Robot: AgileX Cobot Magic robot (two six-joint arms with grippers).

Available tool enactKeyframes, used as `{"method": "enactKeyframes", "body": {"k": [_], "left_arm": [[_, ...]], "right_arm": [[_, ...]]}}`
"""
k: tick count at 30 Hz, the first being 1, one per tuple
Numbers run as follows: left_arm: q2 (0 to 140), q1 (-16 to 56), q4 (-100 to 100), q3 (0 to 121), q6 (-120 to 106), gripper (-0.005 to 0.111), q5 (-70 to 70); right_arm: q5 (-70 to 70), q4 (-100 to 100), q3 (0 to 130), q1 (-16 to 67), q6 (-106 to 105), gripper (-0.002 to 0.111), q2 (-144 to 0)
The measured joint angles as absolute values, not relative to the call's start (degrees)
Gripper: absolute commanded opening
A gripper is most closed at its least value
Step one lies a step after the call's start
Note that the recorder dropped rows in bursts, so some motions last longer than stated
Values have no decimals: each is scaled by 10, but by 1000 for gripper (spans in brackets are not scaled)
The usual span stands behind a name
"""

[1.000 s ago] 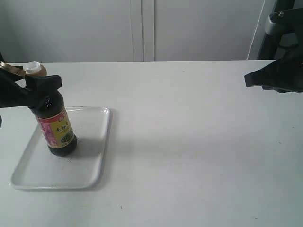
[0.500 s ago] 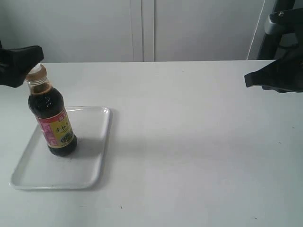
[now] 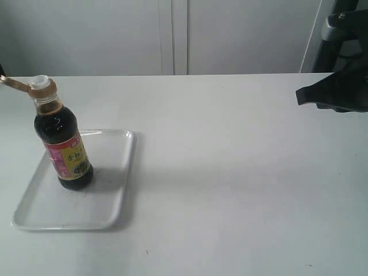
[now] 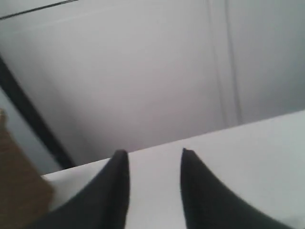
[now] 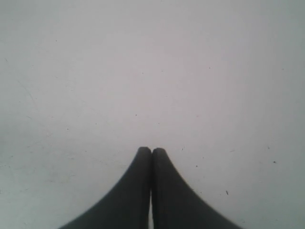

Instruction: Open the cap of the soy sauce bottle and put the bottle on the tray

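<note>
The soy sauce bottle [image 3: 63,144] stands upright on the white tray [image 3: 103,195] at the left of the table, its pink-red and yellow label facing forward. Its orange-brown cap [image 3: 41,86] is flipped open, with the hinged lid sticking out to the left and the white spout showing on top. My left gripper [image 4: 152,152] is open and holds nothing; it has left the exterior view and looks at the table's far edge and the wall. My right gripper [image 5: 151,150] is shut and empty above bare table, at the right edge [image 3: 307,95] of the exterior view.
A white table [image 3: 230,172] carries everything. Grey cabinet doors [image 3: 172,34] stand behind it. The right arm's dark body [image 3: 345,52] fills the upper right corner. A brown shape [image 4: 19,191] shows at one edge of the left wrist view.
My left gripper moved away from the bottle, rose and drew off to the left out of the exterior view. The bottle stays on the tray. The right arm has not moved.
</note>
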State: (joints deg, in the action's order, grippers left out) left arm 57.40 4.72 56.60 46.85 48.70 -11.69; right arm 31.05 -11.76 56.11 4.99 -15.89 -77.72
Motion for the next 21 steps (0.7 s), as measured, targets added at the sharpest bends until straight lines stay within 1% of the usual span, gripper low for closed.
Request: {"method": "enactKeyframes", "body": {"k": [2,7,14,19,20,21], "left_arm": [[574,47,566,484,408,1,-56],[574,47,566,494,243,0,80],[574,47,537,498,213,0,237],[575,47,429,517,170,0,354],[576,47,355,529,119,0,395],[576,47,324,532,98,0,409]], "right_arm": [[310,-119,561,50,-159,0,-777],[305,-119,561,50,-159,0,-777],[291,-119,561,50,-161,0,-777],[288,-119,561,50,-173,0,-777],[288,-107,561,50,-174,0,-777],[289,-97,561,50,-176,0,-777]]}}
